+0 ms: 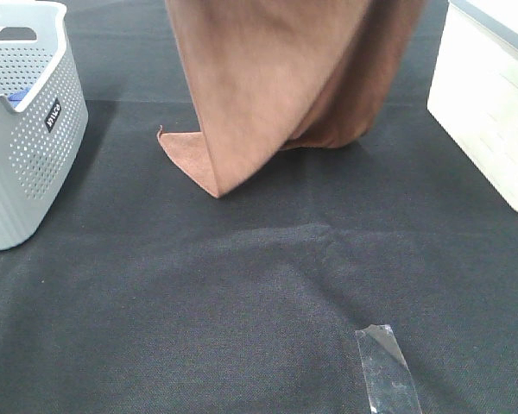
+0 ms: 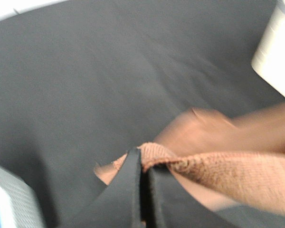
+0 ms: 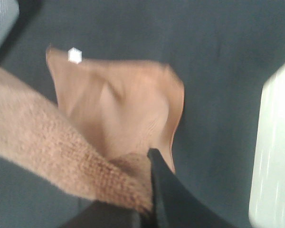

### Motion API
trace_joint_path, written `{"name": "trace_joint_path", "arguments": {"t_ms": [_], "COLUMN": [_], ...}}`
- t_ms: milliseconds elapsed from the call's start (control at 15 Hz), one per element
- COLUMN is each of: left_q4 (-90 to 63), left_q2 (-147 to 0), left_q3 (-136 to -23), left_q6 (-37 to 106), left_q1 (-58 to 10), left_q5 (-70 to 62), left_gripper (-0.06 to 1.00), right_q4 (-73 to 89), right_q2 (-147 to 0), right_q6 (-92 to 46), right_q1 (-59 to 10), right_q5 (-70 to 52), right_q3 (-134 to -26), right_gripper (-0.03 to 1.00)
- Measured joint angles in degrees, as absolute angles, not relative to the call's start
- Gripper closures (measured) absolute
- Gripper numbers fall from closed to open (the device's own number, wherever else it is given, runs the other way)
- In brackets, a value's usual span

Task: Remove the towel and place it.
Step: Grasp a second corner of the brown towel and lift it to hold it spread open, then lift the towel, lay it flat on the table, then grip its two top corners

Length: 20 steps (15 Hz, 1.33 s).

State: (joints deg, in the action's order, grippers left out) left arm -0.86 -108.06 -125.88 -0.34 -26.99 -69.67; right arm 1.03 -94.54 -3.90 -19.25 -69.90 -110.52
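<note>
— Main worry from here?

— Dragging. Lower end of the large brown fuzzy towel (image 1: 268,78) down on the black cloth-covered table (image 1: 242,302), one corner folded flat under the hanging part. Pulling sideways from this pose likely to bunch or twist that corner, ending in a crumpled heap rather than a flat spread.

— Anything else?

— Slipping. Only thin bits of edge pinched, judging by both wrist views. A long hanging cloth plus a quick move probably enough to tug a hem free and drop one side. Also worth watching: the perforated grey plastic basket (image 1: 26,129) to the left and the white box-like container (image 1: 492,112) to the right, both near enough to be brushed by a swinging end. Small strip of clear tape (image 1: 387,371) on the near table, well apart, probably harmless.

— Left gripper (image 2: 143,164)?

— Closed tight, black fingers pressed together on the top hem of the towel. Nothing else touched.

— Right gripper (image 3: 149,183)?

— Same: clamped on a fuzzy edge of the towel, one black finger in sight, the other hidden under the cloth. Small white tag (image 3: 74,55) showing at the corner resting on the table.

— So where exactly?

— Out of the basket, held up between both grippers over the far middle of the table. Draped down in a fold, bottom corner touching the tabletop, between basket and white container. Grippers themselves out of sight in the high view.
</note>
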Motion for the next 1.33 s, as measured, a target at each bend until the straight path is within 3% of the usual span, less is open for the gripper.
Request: {"name": "trace_joint_path", "arguments": {"t_ms": [533,867,1333], "left_q4": [-4.53,-9.45,-20.45], "left_q2": [-79.01,-64.11,-60.39], "left_q3": [-83.77,-75.23,-53.51], "left_q6": [-3.67,-7.33,-7.68], "left_q1": [-33.46,-33.92,-33.92], "left_q5": [-69.21,-67.27,-66.69], "left_gripper": [0.94,0.94,0.94], "right_q4": [2.12,7.73,13.01], "right_q2": [-71.62,-61.88,-59.01], "right_q6": [0.57,1.43,2.81], "right_q1": [-19.37,-20.05,-20.05], "right_q5": [-69.96,-68.47,-68.47], "right_q3": [-77.18,-66.29,-51.39], "right_gripper": [0.96,0.96,0.96]}}
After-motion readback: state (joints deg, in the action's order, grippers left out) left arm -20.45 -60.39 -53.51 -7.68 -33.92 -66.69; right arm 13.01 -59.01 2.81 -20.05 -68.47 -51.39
